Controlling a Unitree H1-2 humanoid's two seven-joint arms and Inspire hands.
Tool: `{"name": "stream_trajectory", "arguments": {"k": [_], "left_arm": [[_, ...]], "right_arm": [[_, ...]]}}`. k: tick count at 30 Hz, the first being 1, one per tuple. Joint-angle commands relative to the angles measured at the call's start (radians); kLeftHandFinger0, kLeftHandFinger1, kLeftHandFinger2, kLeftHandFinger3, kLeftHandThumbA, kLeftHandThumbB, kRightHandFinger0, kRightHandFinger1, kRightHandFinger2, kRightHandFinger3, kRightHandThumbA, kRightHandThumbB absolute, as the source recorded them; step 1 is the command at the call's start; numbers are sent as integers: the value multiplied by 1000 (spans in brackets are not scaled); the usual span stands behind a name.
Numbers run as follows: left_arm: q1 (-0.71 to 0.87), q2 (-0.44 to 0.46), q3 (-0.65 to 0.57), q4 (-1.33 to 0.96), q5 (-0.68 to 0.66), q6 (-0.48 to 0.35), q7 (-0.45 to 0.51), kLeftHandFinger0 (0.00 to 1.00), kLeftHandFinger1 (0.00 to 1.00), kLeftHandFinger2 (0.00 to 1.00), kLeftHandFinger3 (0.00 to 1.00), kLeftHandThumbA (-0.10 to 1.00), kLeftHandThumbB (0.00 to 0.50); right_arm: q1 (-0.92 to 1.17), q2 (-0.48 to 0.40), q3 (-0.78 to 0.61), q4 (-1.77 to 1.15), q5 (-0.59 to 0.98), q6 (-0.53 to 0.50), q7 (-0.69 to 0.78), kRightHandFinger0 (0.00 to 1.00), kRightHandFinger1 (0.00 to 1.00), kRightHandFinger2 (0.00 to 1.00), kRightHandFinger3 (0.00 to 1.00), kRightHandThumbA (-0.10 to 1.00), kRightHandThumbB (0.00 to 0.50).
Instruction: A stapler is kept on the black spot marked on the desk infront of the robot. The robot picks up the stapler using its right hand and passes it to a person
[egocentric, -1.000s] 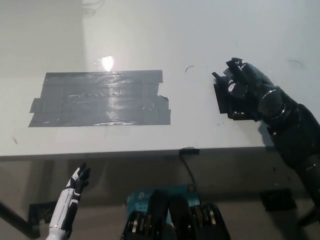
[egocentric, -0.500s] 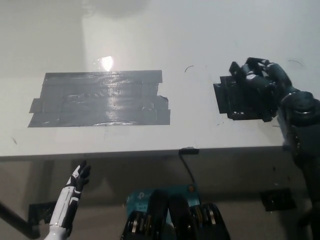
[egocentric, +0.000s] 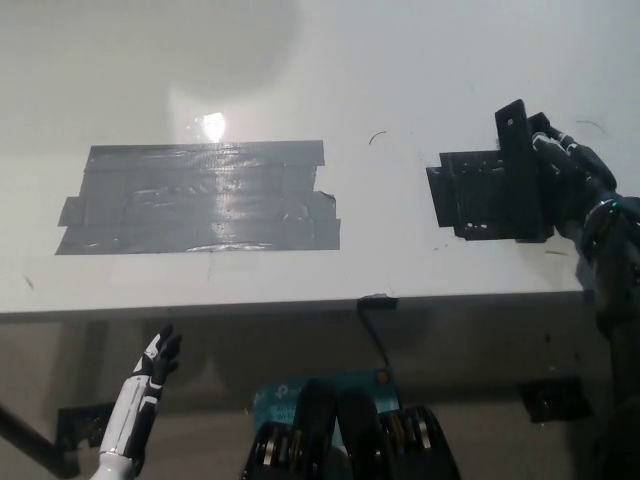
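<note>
Head view shows one black stapler (egocentric: 519, 165) at 3 o'clock on the white desk (egocentric: 400, 80), standing over one black spot (egocentric: 480, 195), with the black right hand (egocentric: 565, 180) wrapped around it. One grey tape patch (egocentric: 200, 200) lies at 9 o'clock. One white left hand (egocentric: 158, 362) rests at 7 o'clock, fingers loosely spread; no legible writing.

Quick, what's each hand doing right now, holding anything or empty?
Left hand: open, holding nothing, resting low below the desk edge.
Right hand: shut on the stapler, over the black spot.
</note>
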Motion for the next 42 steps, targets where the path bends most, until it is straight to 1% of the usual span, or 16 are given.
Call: {"name": "stream_trajectory", "arguments": {"k": [1,2,5,7,8,10,16,17,18,22,26,29,34,37,39,42], "left_arm": [[-21,16,0,-27,-8,-26,-8,1000,1000,1000,1000,1000,500],[-22,16,0,-26,-6,-29,-7,1000,1000,1000,1000,1000,500],[-23,18,1,-24,-16,-30,-14,1000,1000,1000,1000,1000,500],[-22,18,1,-26,-16,-25,-14,1000,1000,1000,1000,1000,500],[-22,18,1,-27,-15,-23,-14,1000,1000,1000,1000,1000,500],[-21,15,2,-29,-9,-20,-8,1000,1000,1000,1000,1000,500],[-22,17,0,-29,-9,-25,-10,1000,1000,1000,1000,1000,500],[-22,17,0,-30,-7,-23,-10,1000,1000,1000,1000,1000,500],[-22,17,-1,-32,-7,-20,-10,1000,1000,1000,1000,1000,500],[-22,17,-3,-36,-1,-18,-10,1000,1000,1000,1000,1000,500],[-26,18,-3,-24,-4,-30,-11,1000,1000,1000,1000,1000,500],[-27,18,-3,-23,3,-28,-6,1000,1000,1000,1000,1000,500],[-26,19,-3,-27,7,-24,-6,1000,1000,1000,1000,1000,500],[-25,19,-4,-28,6,-24,-7,1000,1000,1000,1000,1000,500],[-26,19,-7,-27,7,-24,-9,1000,1000,1000,1000,1000,500],[-33,21,-8,-26,9,-27,-10,1000,1000,1000,1000,1000,500]], "right_arm": [[-113,34,-93,-61,344,119,64,0,51,598,717,-100,173],[-116,40,-92,-75,374,119,55,0,49,600,754,-100,161],[-130,48,-68,-94,446,119,42,0,87,652,607,-100,140],[-139,62,-52,-123,481,119,19,0,114,675,575,-100,144],[-141,68,-46,-133,501,119,6,0,124,682,584,-100,143],[-146,90,-19,-177,580,119,-40,0,160,688,721,-100,135],[-181,127,40,-212,631,119,-92,0,218,713,773,-100,120],[-186,128,44,-207,632,119,-89,42,301,783,741,-100,150],[-197,131,53,-192,641,119,-82,2,242,726,718,-100,130],[-217,142,58,-165,638,119,-65,0,231,695,674,-100,130],[-231,152,70,-150,632,119,-67,0,233,697,633,-100,179],[-247,163,76,-138,591,119,-65,0,195,627,593,-100,219],[-274,165,76,-99,568,119,-54,0,168,609,537,-100,239],[-293,168,75,-74,547,119,-44,0,184,659,494,-100,245],[-317,172,72,-46,529,113,-47,0,193,690,631,-100,198],[-350,174,70,-7,518,105,-61,0,193,699,655,-100,170]]}}
